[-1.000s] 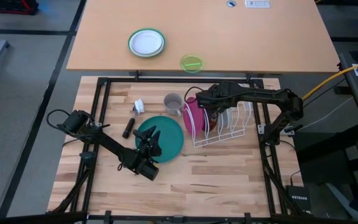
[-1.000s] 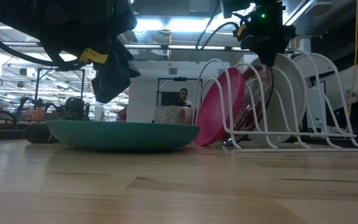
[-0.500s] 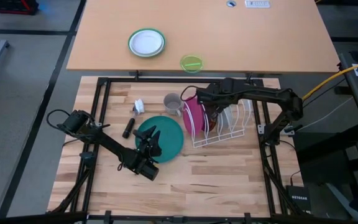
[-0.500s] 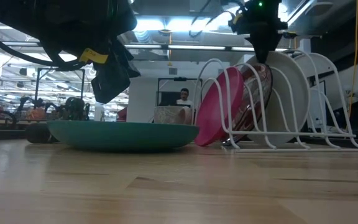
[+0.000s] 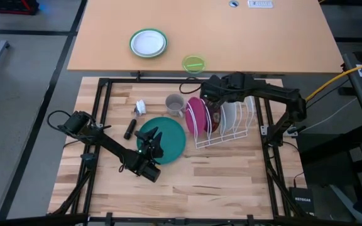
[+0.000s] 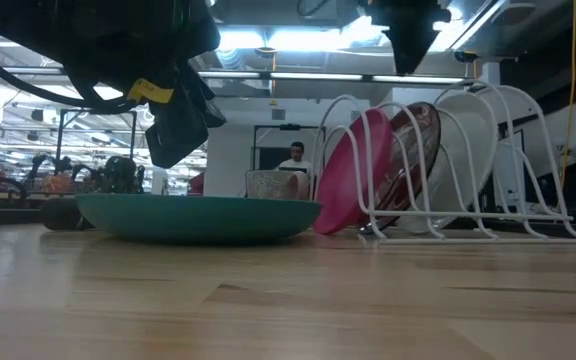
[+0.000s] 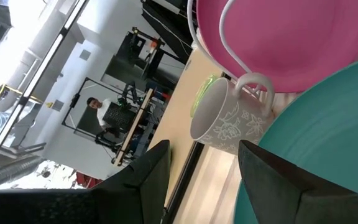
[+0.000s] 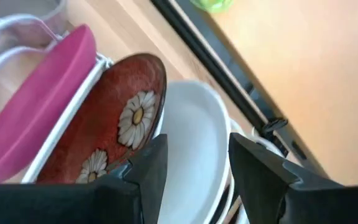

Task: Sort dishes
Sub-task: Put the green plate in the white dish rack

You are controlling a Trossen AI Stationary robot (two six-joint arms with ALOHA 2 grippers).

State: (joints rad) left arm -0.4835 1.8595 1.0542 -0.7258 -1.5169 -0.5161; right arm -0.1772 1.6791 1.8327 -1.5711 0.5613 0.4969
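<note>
At lower centre of the high view, the left gripper (image 5: 153, 143) hovered over the near rim of the teal-green plate (image 5: 168, 139), which lay flat on the butcher-block table (image 5: 219, 179); its fingers stood parted and held nothing. A box at the lower right edge bore the word NETGEAR (image 5: 301, 199). Just right of the teal-green plate stood the white wire dish rack (image 5: 228, 135), holding on edge, from left to right, the pink plate (image 5: 195, 116), the dark red daisy-patterned plate (image 5: 215, 117) and the plain white plate (image 5: 229, 117). The right gripper (image 5: 207, 93) hung above the rack's far left end, fingers apart and empty. A patterned mug (image 5: 175, 103) stood left of the pink plate. Beyond, on the tan table (image 5: 263, 44), lay a green-rimmed white plate (image 5: 148, 43) and a lime-green bowl (image 5: 193, 63).
</note>
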